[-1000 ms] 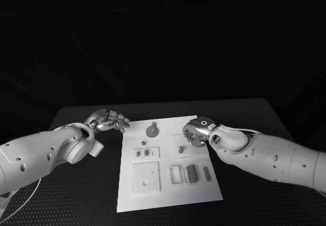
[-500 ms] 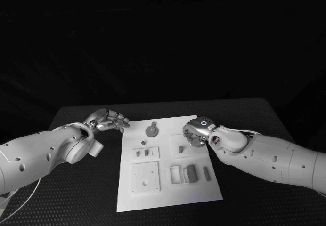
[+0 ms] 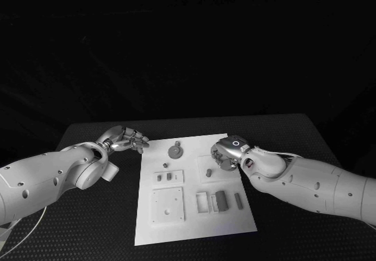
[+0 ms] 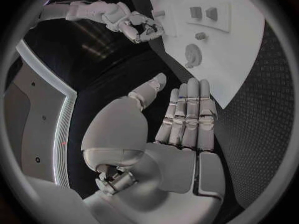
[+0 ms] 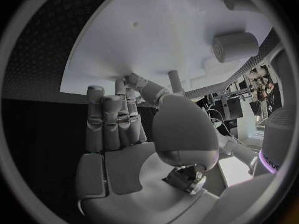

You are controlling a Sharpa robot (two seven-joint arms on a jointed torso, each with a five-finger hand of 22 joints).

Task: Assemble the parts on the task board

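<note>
Legible text: none found.
No letters, numbers, brand marks or labels can be read on the task board [image 3: 196, 187], on the parts, on either arm or on the black table [image 3: 290, 141]. Besides small, unclear dark lettering by the purple light in the right wrist view, the one mark is a small pale ring on the back of the right hand [image 3: 227, 152], a sign and not a character. The task board's face in both wrist views carries only raised and recessed shapes, no print.
</note>
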